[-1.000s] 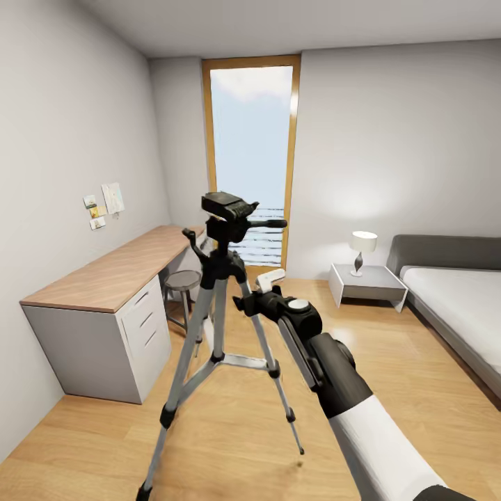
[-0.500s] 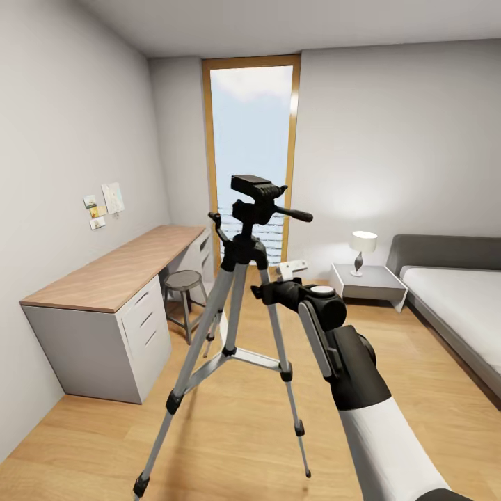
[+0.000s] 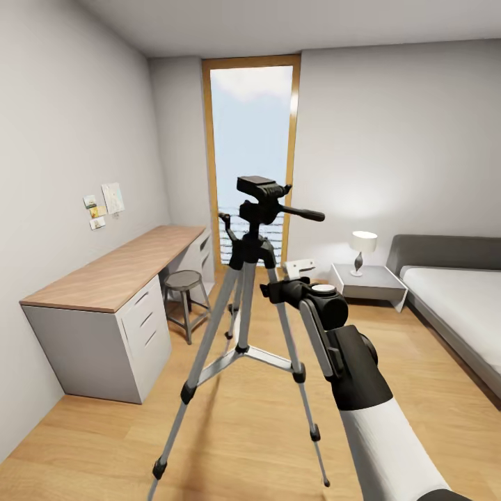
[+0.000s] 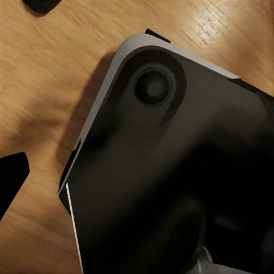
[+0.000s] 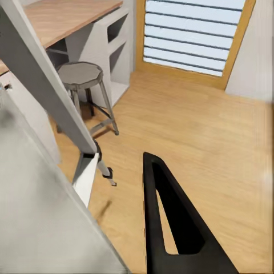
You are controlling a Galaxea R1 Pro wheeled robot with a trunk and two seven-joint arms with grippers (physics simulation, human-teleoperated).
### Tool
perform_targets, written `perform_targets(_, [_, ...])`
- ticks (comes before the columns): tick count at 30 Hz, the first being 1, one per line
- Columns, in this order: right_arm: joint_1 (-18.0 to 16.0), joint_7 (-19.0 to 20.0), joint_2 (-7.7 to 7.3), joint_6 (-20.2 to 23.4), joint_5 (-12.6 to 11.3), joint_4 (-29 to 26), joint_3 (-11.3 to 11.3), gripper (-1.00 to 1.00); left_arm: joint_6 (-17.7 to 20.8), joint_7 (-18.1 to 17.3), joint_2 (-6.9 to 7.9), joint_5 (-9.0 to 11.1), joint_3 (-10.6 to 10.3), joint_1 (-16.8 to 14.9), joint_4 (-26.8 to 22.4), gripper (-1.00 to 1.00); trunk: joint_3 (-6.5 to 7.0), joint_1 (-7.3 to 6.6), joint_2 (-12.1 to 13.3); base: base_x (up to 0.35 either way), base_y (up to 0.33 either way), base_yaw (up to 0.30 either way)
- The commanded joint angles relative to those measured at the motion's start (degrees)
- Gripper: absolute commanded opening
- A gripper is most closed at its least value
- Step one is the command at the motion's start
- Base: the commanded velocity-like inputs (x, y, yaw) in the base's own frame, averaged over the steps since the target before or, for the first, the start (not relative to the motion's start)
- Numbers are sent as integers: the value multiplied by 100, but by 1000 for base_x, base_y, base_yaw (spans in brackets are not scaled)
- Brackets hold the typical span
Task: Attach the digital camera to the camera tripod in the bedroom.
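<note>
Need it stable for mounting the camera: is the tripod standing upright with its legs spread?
Upright, legs spread. In the head view the tripod stands on the wood floor, silver legs splayed, head level.

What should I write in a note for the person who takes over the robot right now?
Left gripper: has the digital camera, over the floor.
Right gripper: beside the camera tripod's upper legs; grip unclear.
Tripod is upright between desk and bed.
Done: tripod set up in the bedroom.
Left: mount the digital camera on the tripod head.
</note>
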Motion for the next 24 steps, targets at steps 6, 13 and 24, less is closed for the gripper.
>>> perform_targets(6, [-7,-147,-112,279,-38,-14,1,-100,-4,4,0,14,3,5,-12,100,-5,0,-4,0,0,0])
perform_targets(13, [-7,-164,-166,311,-38,-18,8,-100,-10,4,0,14,3,5,-12,100,-5,0,-4,0,0,0])
perform_targets(24, [-7,-167,-258,296,-38,-18,43,-100,30,4,0,14,3,5,-12,100,-5,0,-4,139,0,0])
